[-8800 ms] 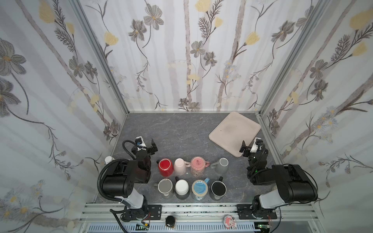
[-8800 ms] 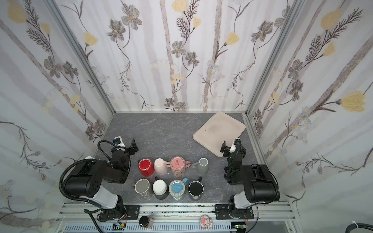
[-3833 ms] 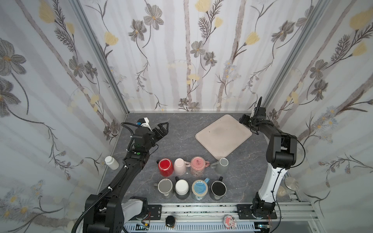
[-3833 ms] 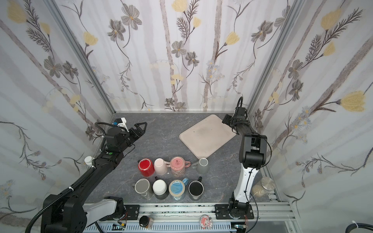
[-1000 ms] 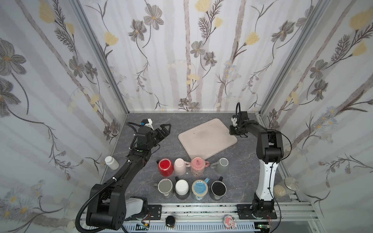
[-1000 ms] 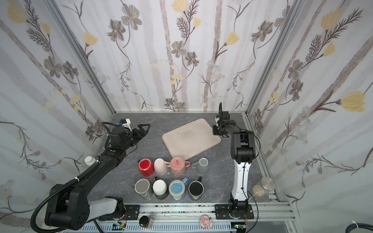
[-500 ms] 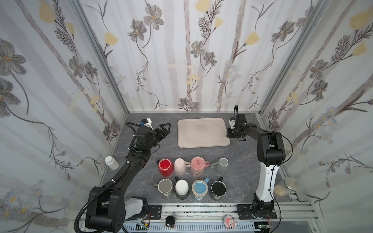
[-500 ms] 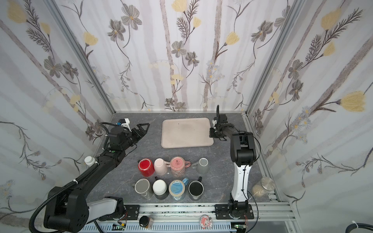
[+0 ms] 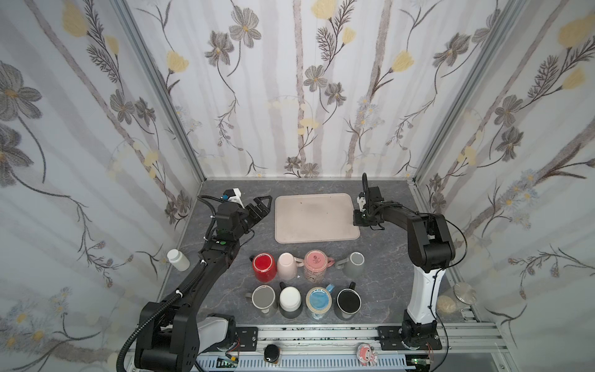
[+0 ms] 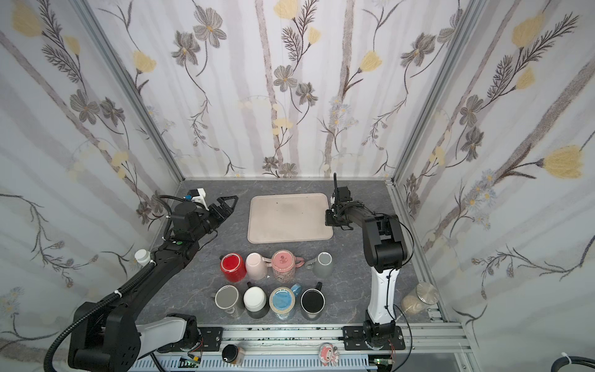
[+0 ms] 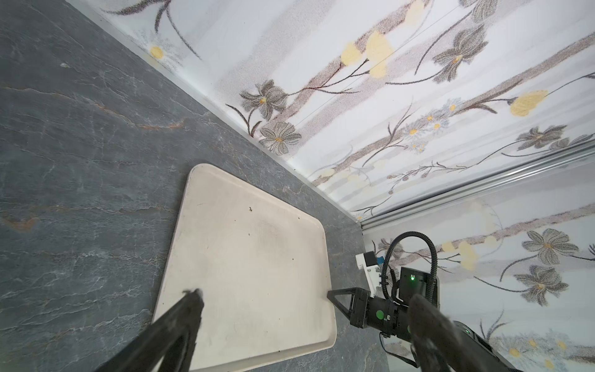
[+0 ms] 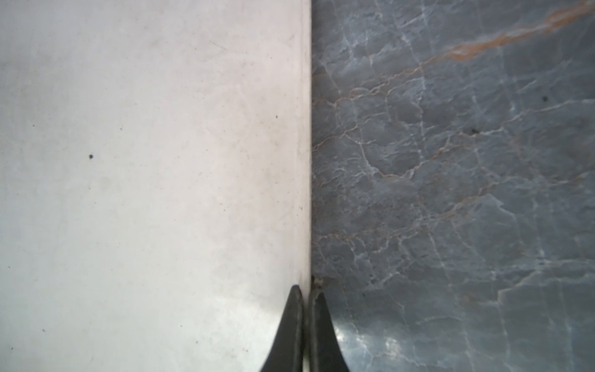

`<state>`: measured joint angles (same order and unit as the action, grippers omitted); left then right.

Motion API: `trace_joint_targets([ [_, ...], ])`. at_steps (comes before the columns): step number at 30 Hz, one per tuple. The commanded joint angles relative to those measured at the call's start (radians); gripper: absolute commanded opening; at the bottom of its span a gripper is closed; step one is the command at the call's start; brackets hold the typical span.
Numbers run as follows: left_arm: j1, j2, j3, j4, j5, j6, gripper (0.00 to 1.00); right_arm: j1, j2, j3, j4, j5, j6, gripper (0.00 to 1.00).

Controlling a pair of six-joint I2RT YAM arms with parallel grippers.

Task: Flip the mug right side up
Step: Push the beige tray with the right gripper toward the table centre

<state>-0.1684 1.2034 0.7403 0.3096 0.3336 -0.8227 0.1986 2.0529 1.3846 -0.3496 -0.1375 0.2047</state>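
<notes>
While the right gripper point(image 12: 307, 291) clenches the tray point(image 9: 315, 219) rim at three o'clock, the left gripper point(image 9: 262, 205) hangs released at nine o'clock — mugs point(image 9: 315, 261) grouped at six.

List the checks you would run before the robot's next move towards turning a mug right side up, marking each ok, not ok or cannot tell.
1. Left gripper open: ok, fingers wide apart.
2. Right gripper free: not ok, fingers shut on the tray rim.
3. Tray bare: ok.
4. No gripper touching the mugs: ok.
5. Which mug is upside down: cannot tell.
</notes>
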Motion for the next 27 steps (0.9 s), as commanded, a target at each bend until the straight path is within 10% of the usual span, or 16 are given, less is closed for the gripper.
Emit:
trace_joint_targets([
  [1,0.001,-0.008,0.001,0.018,0.002,-0.012,1.0,0.001,-0.022,-0.012,-0.02,0.047,0.063,0.0],
  [14,0.001,-0.014,-0.007,0.012,0.004,-0.004,1.0,0.025,0.026,0.039,-0.04,0.051,0.038,0.02],
  [19,0.0,-0.022,-0.009,0.009,0.002,-0.001,1.0,0.027,-0.016,0.038,-0.023,0.068,0.039,0.48],
  [27,-0.001,-0.048,-0.008,-0.003,0.016,0.002,1.0,0.038,-0.238,-0.028,0.048,0.08,0.065,0.64],
])
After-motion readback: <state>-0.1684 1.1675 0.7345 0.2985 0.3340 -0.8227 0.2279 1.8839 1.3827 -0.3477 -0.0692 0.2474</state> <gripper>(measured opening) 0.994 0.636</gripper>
